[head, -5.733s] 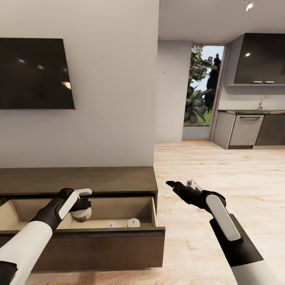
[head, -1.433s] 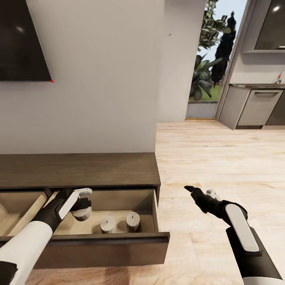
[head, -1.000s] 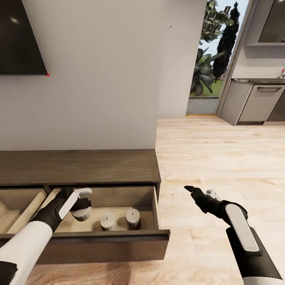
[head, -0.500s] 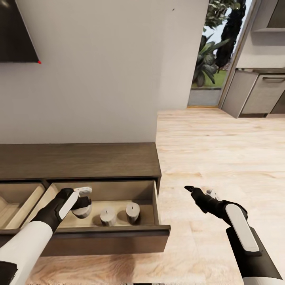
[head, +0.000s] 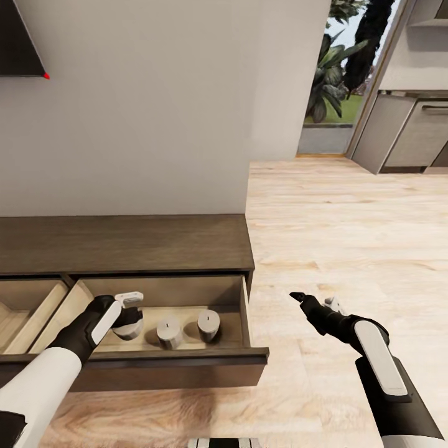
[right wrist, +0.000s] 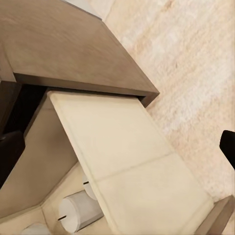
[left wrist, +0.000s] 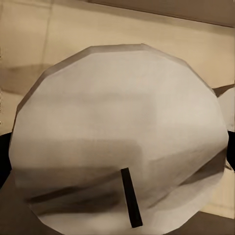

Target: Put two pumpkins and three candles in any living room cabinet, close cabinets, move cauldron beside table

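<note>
Inside the open right-hand drawer of the cabinet [head: 124,244], two candles [head: 169,333] stand upright side by side on the drawer floor. The left gripper [head: 129,318] hangs just above that floor, beside them, clamped on a third candle [left wrist: 120,137]; the left wrist view shows its pale top and short dark wick close up. The right gripper [head: 314,303] is held over the bare wooden floor [head: 348,236], well apart from the cabinet, fingers spread and empty. Judgement: the candle looks light, rigid and smooth-sided, likely to slip or tip; a hold across the middle of its round body suits best.
</note>
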